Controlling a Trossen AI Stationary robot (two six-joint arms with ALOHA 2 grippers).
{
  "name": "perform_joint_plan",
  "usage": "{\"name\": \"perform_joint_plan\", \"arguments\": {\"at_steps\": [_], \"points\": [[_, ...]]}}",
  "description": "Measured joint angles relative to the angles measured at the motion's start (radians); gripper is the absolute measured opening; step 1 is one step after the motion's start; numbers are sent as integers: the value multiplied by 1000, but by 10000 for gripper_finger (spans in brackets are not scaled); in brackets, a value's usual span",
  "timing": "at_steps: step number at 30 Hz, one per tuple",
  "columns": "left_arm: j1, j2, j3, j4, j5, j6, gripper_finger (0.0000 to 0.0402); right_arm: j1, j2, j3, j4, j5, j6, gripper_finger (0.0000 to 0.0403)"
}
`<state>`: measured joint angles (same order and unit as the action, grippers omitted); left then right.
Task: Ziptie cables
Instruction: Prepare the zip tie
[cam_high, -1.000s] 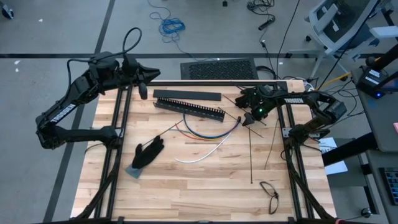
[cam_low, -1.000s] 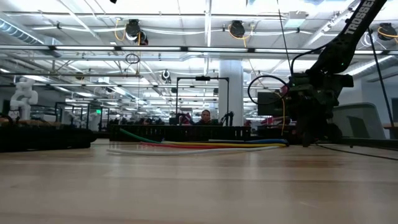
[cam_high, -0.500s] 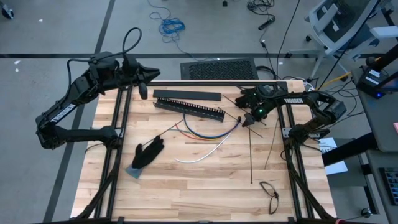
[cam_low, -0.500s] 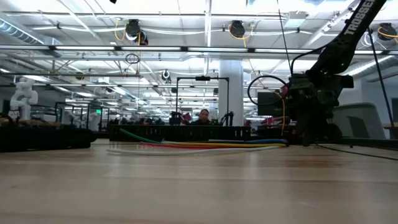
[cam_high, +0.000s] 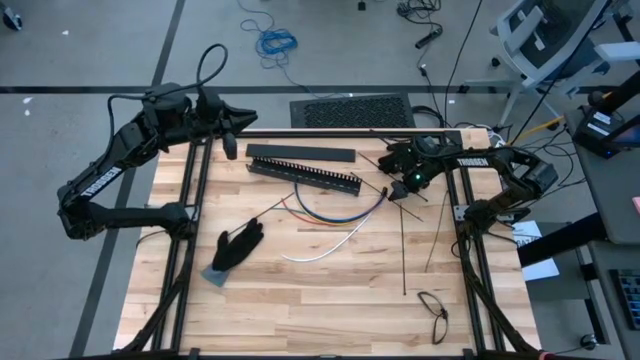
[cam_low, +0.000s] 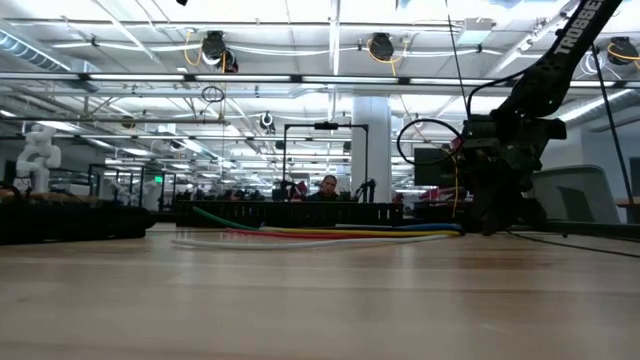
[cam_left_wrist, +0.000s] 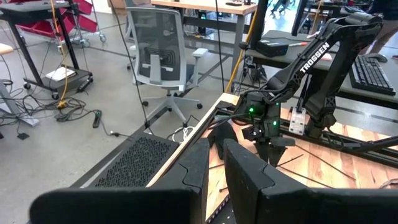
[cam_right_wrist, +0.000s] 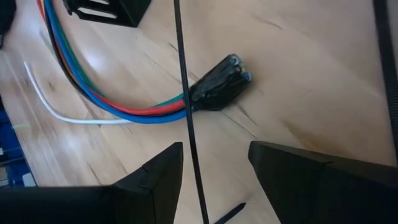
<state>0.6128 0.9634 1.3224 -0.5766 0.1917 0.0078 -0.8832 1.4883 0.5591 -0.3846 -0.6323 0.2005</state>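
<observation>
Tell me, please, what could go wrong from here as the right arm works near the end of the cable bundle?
The right gripper hovers open over a zip tie lying across the taped end of the cables. Closing here might pinch tie and bundle together, or push the thin tie aside. The white wire curves away from the others beyond the taped end and could be left out.

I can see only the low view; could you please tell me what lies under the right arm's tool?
Observer: The right wrist view shows the right tool open over a thin black strip that crosses the cables at their black-wrapped end.
Operator: Thank you; where is the left arm?
Observer: In the high view the left tool waits by the table's far left corner, away from the cables.
</observation>
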Motion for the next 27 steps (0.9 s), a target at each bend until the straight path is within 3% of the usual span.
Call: {"name": "perform_joint_plan", "arguments": {"at_steps": [10,20,24,27], "points": [[0,0,0,0,0,1,48,0,-1,23,-22,35,-5,192],[0,-12,1,-2,-14,8,48,5,-108,217,-150,279,-59,192],[0,-21,1,-3,-26,8,48,28,-49,314,-108,354,-54,192],[0,-30,1,-3,-29,8,48,50,46,383,-108,285,-55,192]]}}
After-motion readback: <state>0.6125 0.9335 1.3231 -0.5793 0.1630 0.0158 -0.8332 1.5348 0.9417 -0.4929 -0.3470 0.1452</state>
